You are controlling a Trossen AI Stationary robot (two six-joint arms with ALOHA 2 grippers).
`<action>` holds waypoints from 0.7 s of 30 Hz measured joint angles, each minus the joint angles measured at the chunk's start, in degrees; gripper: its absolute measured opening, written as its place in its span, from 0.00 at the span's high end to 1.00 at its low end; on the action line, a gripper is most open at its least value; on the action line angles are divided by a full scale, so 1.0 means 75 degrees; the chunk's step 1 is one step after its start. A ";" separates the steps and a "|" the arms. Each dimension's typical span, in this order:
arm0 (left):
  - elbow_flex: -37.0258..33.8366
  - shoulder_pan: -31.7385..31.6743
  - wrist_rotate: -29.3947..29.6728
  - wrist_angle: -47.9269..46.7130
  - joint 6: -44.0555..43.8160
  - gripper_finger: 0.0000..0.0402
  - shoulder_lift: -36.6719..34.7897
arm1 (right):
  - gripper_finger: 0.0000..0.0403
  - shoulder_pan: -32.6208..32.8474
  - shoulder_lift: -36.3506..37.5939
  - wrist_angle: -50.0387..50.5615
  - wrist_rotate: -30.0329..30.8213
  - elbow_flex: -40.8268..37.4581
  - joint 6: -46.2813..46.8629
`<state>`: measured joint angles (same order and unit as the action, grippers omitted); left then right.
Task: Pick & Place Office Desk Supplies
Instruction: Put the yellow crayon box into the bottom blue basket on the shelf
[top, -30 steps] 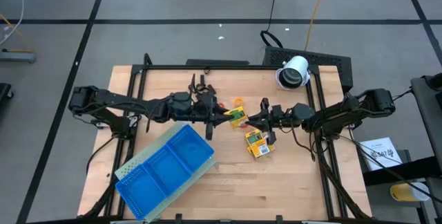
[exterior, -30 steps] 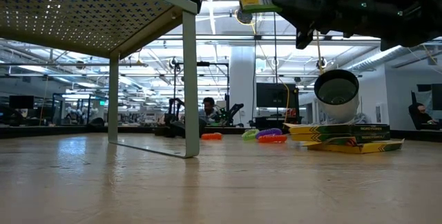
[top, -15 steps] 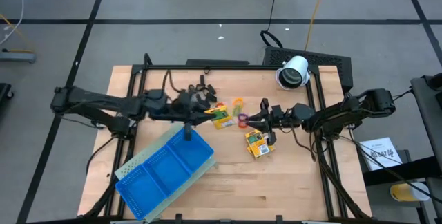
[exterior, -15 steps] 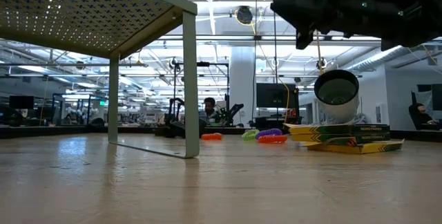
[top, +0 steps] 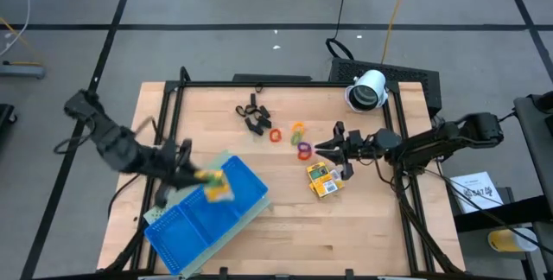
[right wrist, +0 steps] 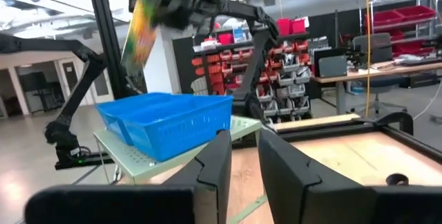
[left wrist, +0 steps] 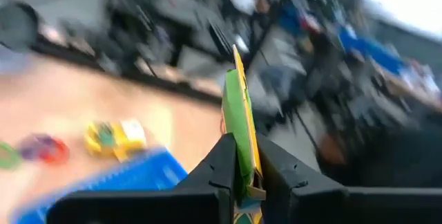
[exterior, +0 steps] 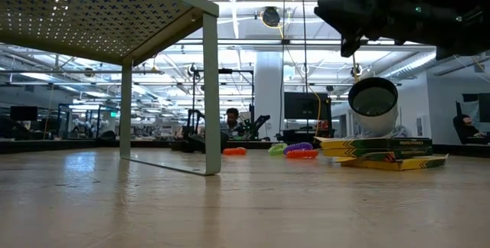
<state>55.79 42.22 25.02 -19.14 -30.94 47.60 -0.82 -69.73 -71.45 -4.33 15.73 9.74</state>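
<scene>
The blue tray (top: 207, 215) sits raised on a perforated stand (exterior: 92, 11) at the near left corner of the worktop (top: 285, 219). Over the tray's end nearest the middle of the worktop, the left gripper (top: 197, 176) hangs with its fingers (left wrist: 219, 170) pinched narrow on a yellow printed pack (top: 213, 185). In the left wrist view that pack (left wrist: 239, 137) stands edge-on between the two fingers, rising past their tips, and in the right wrist view it hangs (right wrist: 140, 27) above the tray (right wrist: 169, 124).

Right of the middle of the worktop lies a small stack of yellow packs (top: 321, 179), free of either gripper. The right gripper (top: 333, 148) hovers just past it, toward the far edge, pointing at the middle of the worktop. Its fingers (right wrist: 213, 165) stand close together with a slim gap and nothing in it.

Beyond that, the coloured rings (top: 295, 137) lie in a loose cluster near the middle, between the two grippers and just beside the right gripper's tips. Farther on, toward the far edge, the black clips (top: 252, 114) rest in a small group, well apart from both grippers. A white cylindrical device (top: 367, 90) lies at the far right corner.
</scene>
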 joint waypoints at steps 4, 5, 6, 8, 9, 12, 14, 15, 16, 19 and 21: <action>-0.0004 0.1160 -0.0077 -0.0945 -0.1264 0.88 0.0218 | 0.85 0.0000 0.0219 0.0016 0.0000 -0.0086 0.0002; -0.0006 0.1387 0.0068 -0.1069 -0.1754 0.88 0.0277 | 0.85 0.0000 0.0246 0.0015 -0.0002 -0.0091 0.0002; -0.0009 0.1587 0.0264 -0.1100 -0.2176 0.89 0.0331 | 0.85 0.0000 0.0255 0.0007 0.0001 -0.0091 0.0002; -0.0009 0.1973 0.0713 -0.1043 -0.2811 0.90 0.0438 | 0.85 0.0000 0.0255 0.0018 0.0001 -0.0091 0.0002; -0.0009 0.2145 0.0833 -0.0977 -0.3051 0.91 0.0484 | 0.85 0.0000 0.0255 0.0020 0.0001 -0.0091 0.0002; -0.0007 0.2571 0.0981 -0.0942 -0.3776 0.91 0.0627 | 0.85 0.0000 0.0255 0.0019 0.0001 -0.0091 0.0002; -0.0009 0.2828 0.1100 -0.0955 -0.4238 0.88 0.0709 | 0.85 0.0000 0.0255 0.0018 0.0001 -0.0091 0.0004; -0.0009 0.2942 0.1191 -0.0958 -0.4434 0.87 0.0732 | 0.85 0.0000 0.0255 0.0013 0.0001 -0.0091 0.0002; -0.0009 0.3056 0.1317 -0.0966 -0.4642 0.86 0.0748 | 0.85 0.0000 0.0255 0.0016 0.0001 -0.0091 0.0005; -0.0006 0.3418 0.1538 -0.1125 -0.5264 0.85 0.0753 | 0.85 0.0000 0.0255 0.0016 0.0001 -0.0091 0.0005; -0.0009 0.3669 0.1815 -0.1214 -0.5533 0.85 0.0760 | 0.85 0.0000 0.0255 0.0019 0.0001 -0.0091 0.0005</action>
<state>55.72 69.74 38.64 -28.25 -72.44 53.30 -0.82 -67.81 -71.31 -4.32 15.05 9.78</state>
